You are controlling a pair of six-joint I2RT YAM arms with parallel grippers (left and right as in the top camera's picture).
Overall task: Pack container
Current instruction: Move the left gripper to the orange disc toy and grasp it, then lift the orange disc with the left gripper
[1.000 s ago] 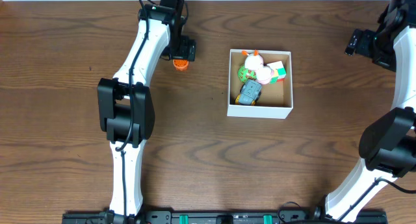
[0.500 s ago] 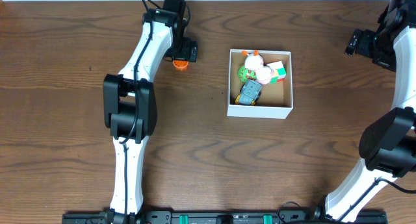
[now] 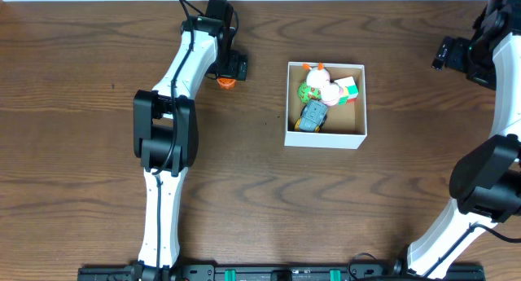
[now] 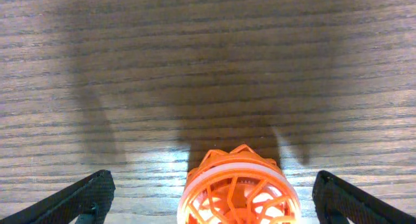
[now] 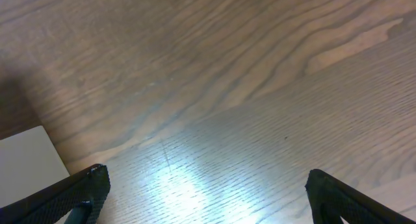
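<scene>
The container (image 3: 326, 139) is a square white-walled box with a brown floor at the table's middle right. It holds several small toys: a green one, a white one, a grey-blue car. An orange wheel-like toy (image 3: 225, 81) lies on the table left of the box. My left gripper (image 3: 230, 68) is open just above it. In the left wrist view the orange toy (image 4: 238, 193) sits between the two spread fingertips (image 4: 211, 201), untouched. My right gripper (image 3: 453, 53) is open and empty at the far right; its wrist view (image 5: 207, 195) shows mostly bare wood.
The table's back edge runs close behind the left gripper. A pale flat surface (image 5: 26, 162) shows at the left edge of the right wrist view. Both arm bases stand at the front of the table.
The left arm has moved down over the orange toy. The right arm and the container have not moved.
</scene>
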